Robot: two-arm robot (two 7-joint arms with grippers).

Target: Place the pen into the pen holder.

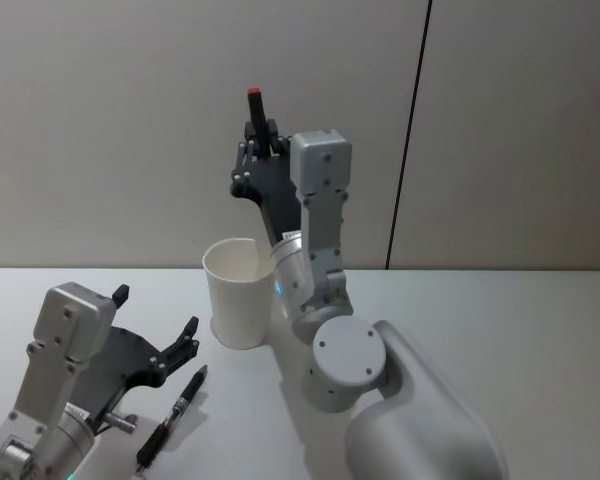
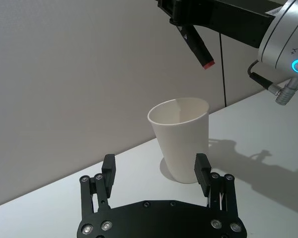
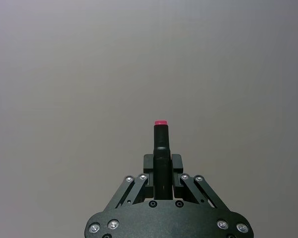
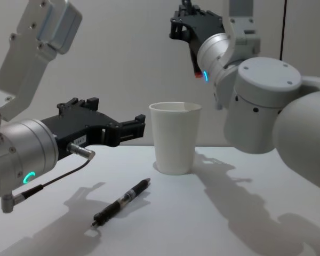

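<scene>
- Right gripper: raised higher than the paper cup, clamped on a red-tipped pen.
- Left gripper: fingers spread wide, low over the table, facing the cup.
- Second pen: lying flat on the table, just beside the left gripper.
</scene>
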